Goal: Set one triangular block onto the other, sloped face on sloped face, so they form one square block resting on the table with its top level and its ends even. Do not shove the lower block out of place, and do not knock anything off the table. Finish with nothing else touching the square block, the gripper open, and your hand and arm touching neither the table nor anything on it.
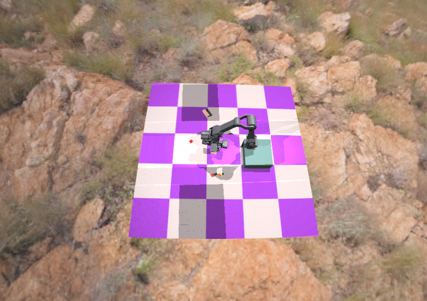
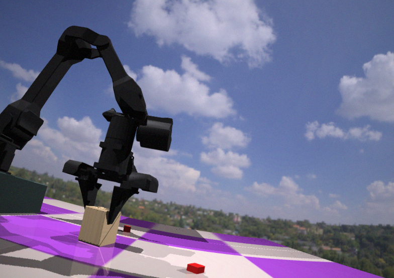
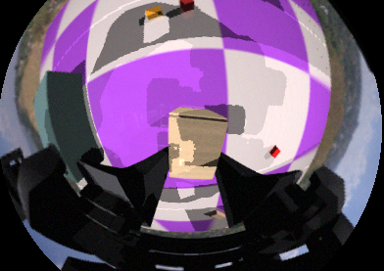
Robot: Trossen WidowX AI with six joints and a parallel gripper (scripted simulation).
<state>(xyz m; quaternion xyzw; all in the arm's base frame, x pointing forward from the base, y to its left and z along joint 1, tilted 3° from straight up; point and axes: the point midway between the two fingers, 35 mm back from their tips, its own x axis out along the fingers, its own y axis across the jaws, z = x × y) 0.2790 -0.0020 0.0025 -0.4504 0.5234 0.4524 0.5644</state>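
Note:
A wooden triangular block [image 2: 98, 225] is between my fingers in the exterior view, low over a purple tile; I cannot tell whether its bottom edge touches the table. My gripper [image 2: 99, 209] is shut on it, one finger on its left face and one on its upright right side. In the wrist view the block [image 3: 196, 145] sits between the fingers. In the top view the gripper [image 1: 214, 143] is near the table's middle. The other triangular block [image 1: 206, 112] lies right under the held one, sloped face to sloped face; another wooden piece lies apart, toward the far edge.
The arm stands on a teal base box [image 1: 257, 153]. A small red cube [image 1: 190, 141] lies left of the gripper. A red cube [image 1: 213, 174] and an orange cube [image 1: 219, 174] lie together in front of it. Rocky ground surrounds the table.

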